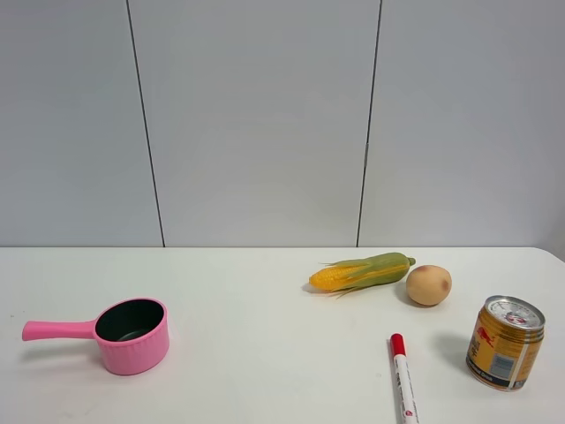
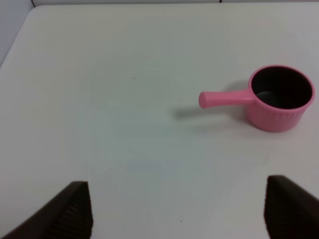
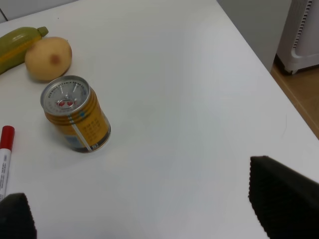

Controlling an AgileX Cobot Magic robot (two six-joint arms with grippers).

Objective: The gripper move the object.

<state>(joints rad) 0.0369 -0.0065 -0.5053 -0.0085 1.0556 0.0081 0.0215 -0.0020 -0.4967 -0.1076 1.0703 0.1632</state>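
Note:
The gold-yellow drink can (image 1: 505,342) stands upright near the table's right front, silver top up, with red markings and a white label patch. It also shows in the right wrist view (image 3: 76,114). My right gripper (image 3: 144,219) is open and empty, its dark fingertips (image 3: 281,196) wide apart, some way off from the can. My left gripper (image 2: 179,211) is open and empty above bare table, its fingertips (image 2: 72,211) spread wide. Neither gripper shows in the exterior high view.
A round tan potato (image 1: 429,284) and a corn cob (image 1: 362,271) lie behind the can. A red-capped white marker (image 1: 403,378) lies to its left. A pink saucepan (image 1: 128,334) sits at the left front. The table's right edge (image 3: 264,74) runs well away from the can.

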